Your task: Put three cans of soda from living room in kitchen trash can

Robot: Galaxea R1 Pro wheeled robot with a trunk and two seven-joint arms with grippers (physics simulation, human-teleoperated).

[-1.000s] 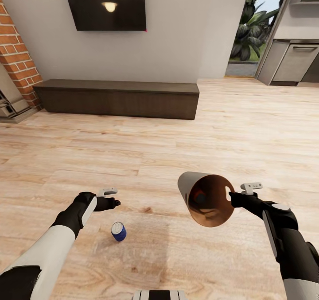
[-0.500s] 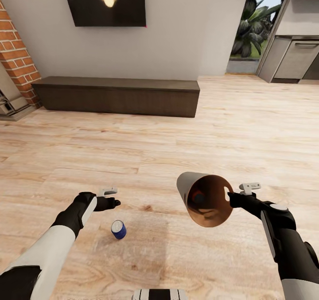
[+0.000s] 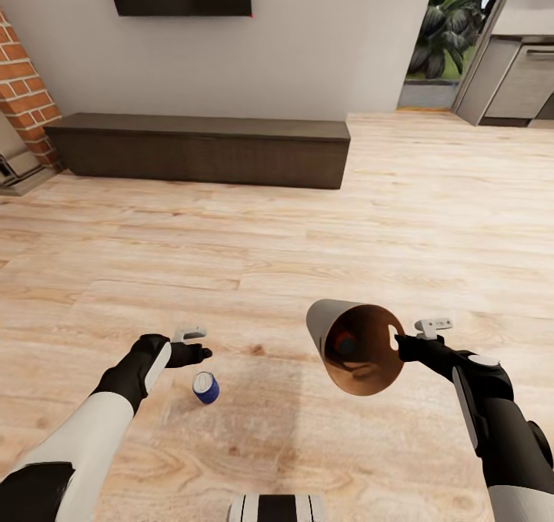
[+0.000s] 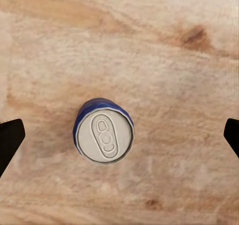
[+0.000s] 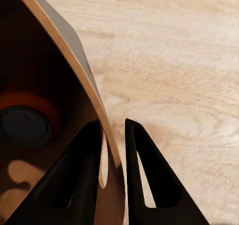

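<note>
Matte grey bin (image 3: pixel 327 323), coppery inside; glossy blue can (image 3: pixel 205 388), brushed-metal top; wood-plank floor (image 3: pixel 308 229)

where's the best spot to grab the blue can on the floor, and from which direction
Take the blue can around its round side wall, coming straight down from above. It stands upright on the wood floor, silver top up, and the left gripper is open over it, fingers either side. Closing lower on the wall likely holds best.

Wide open plank floor (image 3: pixel 323 222) across the middle of the frame, nothing in the way. Lower left, a blue can (image 3: pixel 205 388) stands alone just under the left gripper (image 3: pixel 201 350), bare floor around it. Lower right, the tilted bin (image 3: pixel 355 345) crowds the right side. Upper left, a low bench (image 3: pixel 196 149) lines the wall.
</note>
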